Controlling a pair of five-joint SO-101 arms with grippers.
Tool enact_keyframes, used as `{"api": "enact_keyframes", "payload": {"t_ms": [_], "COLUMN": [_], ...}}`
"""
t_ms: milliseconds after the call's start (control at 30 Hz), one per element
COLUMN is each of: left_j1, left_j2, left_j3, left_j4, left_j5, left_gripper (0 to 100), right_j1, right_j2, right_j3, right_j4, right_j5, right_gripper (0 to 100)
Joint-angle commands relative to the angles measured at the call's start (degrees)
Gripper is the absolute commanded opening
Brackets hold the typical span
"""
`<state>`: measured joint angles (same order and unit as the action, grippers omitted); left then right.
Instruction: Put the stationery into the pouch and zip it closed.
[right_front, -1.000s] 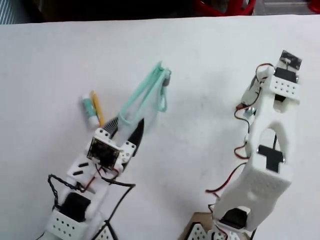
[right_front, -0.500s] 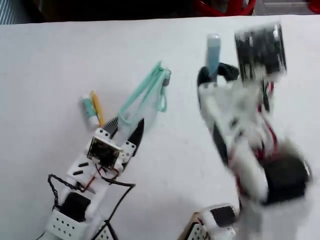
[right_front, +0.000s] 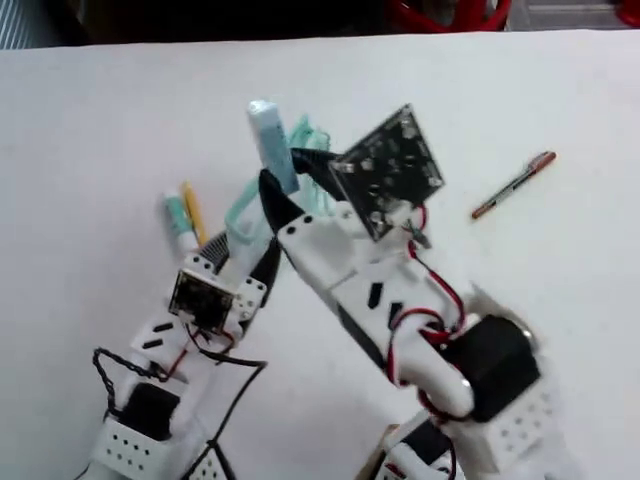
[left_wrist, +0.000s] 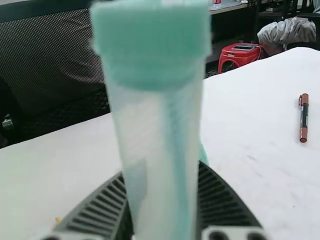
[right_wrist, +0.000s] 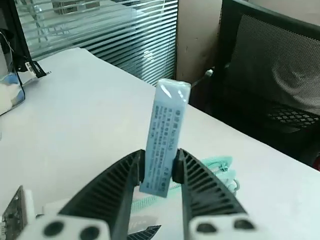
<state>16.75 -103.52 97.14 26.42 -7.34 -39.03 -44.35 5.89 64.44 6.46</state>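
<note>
Step in hand looks like getting the blue bar (right_front: 265, 135) into the pouch (right_front: 240, 212). The right end effector (right_front: 282, 172) is clenched on the bar's lower end, with the bar sticking straight up. The left end effector (right_front: 245, 248) is clamped on the pouch, at its lower end. I'd tip the bar nose-down, line it up with the mouth, and only let go once it's well inside, since that mesh looks floppy. Can't tell how wide the mouth gapes. The pouch sits just beside the right end effector's tips. A pen (right_front: 515, 183) lies toward the right edge.
</note>
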Motion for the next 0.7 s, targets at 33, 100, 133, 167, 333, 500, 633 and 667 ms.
{"api": "enact_keyframes", "payload": {"t_ms": [33, 100, 133, 167, 333, 500, 633, 667], "left_j1": [-0.9, -0.8, -0.8, -0.8, -0.8, -0.9, -0.9, -0.9], "left_j2": [0.1, 0.1, 0.1, 0.1, 0.1, 0.1, 0.1, 0.1], "left_j3": [-0.2, -0.2, -0.2, -0.2, -0.2, -0.2, -0.2, -0.2], "left_j4": [-1.3, -1.3, -1.3, -1.3, -1.3, -1.3, -1.3, -1.3], "left_j5": [0.4, 0.4, 0.4, 0.4, 0.4, 0.4, 3.0, 3.2], "left_gripper": [14, 14, 14, 14, 14, 14, 15, 15], "right_j1": [-0.5, -0.4, -0.3, -0.3, -0.6, -0.3, -0.6, -0.5], "right_j2": [0.1, 0.8, 1.4, 1.9, 5.0, 7.5, 10.2, 10.8], "right_j3": [5.2, 6.9, 7.7, 8.4, 9.6, 10.3, 10.1, 10.4], "right_j4": [-5.7, -7.2, -8.0, -8.5, -10.9, -10.3, -10.9, -11.6], "right_j5": [-0.9, -0.9, -0.9, -0.9, -1.2, -0.9, -0.9, -0.9], "right_gripper": [1.7, 1.7, 1.7, 1.7, 1.7, 1.7, 1.7, 1.7]}}
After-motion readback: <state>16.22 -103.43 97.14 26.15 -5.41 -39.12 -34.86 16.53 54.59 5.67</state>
